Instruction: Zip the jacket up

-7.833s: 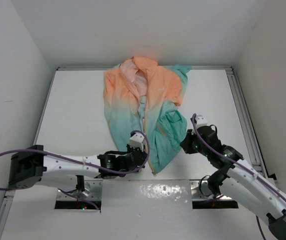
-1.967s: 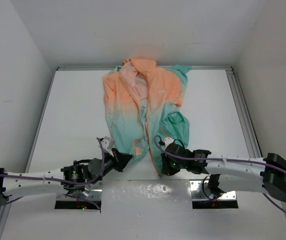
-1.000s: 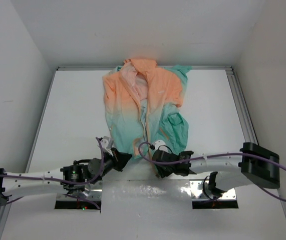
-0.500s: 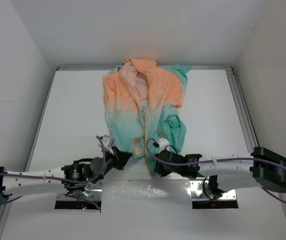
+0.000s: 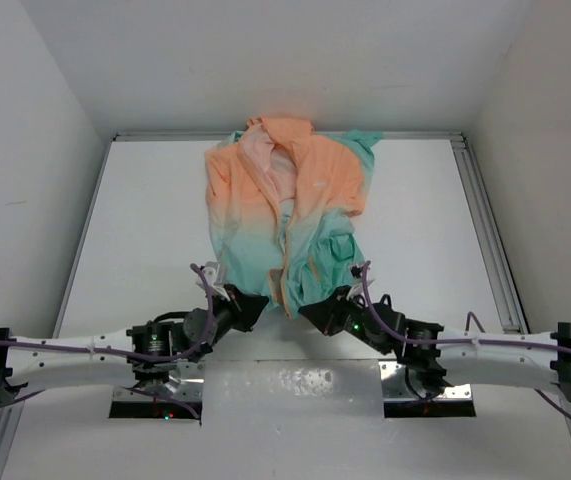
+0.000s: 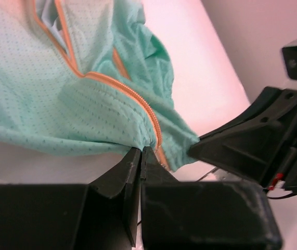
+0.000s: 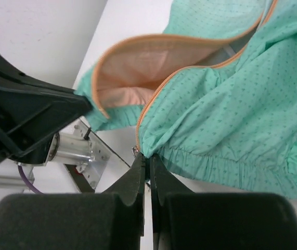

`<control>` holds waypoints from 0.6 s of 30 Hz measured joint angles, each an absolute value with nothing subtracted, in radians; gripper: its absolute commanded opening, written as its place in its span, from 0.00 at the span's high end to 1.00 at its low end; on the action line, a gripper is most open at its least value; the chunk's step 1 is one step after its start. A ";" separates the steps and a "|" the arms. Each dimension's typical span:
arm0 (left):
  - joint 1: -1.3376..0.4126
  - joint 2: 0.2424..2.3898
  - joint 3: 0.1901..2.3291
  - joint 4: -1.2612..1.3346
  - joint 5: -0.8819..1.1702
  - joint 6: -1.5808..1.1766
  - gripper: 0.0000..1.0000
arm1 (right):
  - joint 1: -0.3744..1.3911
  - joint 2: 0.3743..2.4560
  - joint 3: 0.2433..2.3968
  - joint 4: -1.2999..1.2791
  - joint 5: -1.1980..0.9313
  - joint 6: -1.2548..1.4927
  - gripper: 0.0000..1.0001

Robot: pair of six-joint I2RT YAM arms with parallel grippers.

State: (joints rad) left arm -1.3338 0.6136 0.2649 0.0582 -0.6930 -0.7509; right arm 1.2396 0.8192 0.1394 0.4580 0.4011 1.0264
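Since half second ago right gripper (image 5: 310, 307) moved away from near edge of counter (image 5: 155, 230) — right hem corner, before close to that edge, now drawn up level with left corner; left gripper (image 5: 253, 303) in same place. Jacket (image 5: 295, 190) lies mid-counter, orange hood end far, teal hem toward arms, front open. Both jaws closed: left pinch left hem at end of orange zipper (image 6: 129, 95), right pinch right hem by zipper edge — grippers near each other, apart.
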 measured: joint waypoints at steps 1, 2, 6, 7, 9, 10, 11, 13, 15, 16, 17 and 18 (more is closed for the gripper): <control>-1.334 0.613 0.273 0.060 -0.693 -0.752 1.00 | 1.240 0.814 0.150 0.430 0.403 1.032 1.00; -1.334 0.609 0.276 0.065 -0.693 -0.752 1.00 | 1.240 0.822 0.160 0.408 0.400 1.042 1.00; -1.334 0.597 0.276 0.054 -0.693 -0.752 1.00 | 1.240 0.931 0.194 0.280 0.327 1.076 0.93; -1.334 0.595 0.276 0.047 -0.693 -0.752 1.00 | 1.240 0.972 0.202 0.245 0.303 1.079 0.88; -1.334 0.587 0.276 0.033 -0.693 -0.752 1.00 | 1.240 1.032 0.205 0.175 0.262 1.085 0.78; -1.334 0.579 0.276 0.029 -0.693 -0.752 1.00 | 1.240 1.051 0.206 0.138 0.245 1.086 0.73; -1.334 0.574 0.276 0.024 -0.693 -0.749 1.00 | 1.240 1.064 0.210 0.098 0.231 1.086 0.65; -1.334 0.567 0.276 0.010 -0.693 -0.748 1.00 | 1.240 1.079 0.235 0.024 0.220 1.078 0.59; -1.334 0.559 0.276 -0.001 -0.694 -0.748 1.00 | 1.240 1.081 0.283 -0.052 0.217 1.055 0.53; -1.334 0.556 0.276 -0.005 -0.694 -0.748 1.00 | 1.240 1.081 0.312 -0.086 0.218 1.043 0.52; -1.334 0.555 0.276 -0.006 -0.694 -0.747 1.00 | 1.240 1.081 0.347 -0.120 0.220 1.023 0.51; -1.334 0.554 0.276 -0.010 -0.695 -0.745 1.00 | 1.240 1.080 0.385 -0.155 0.223 1.005 0.51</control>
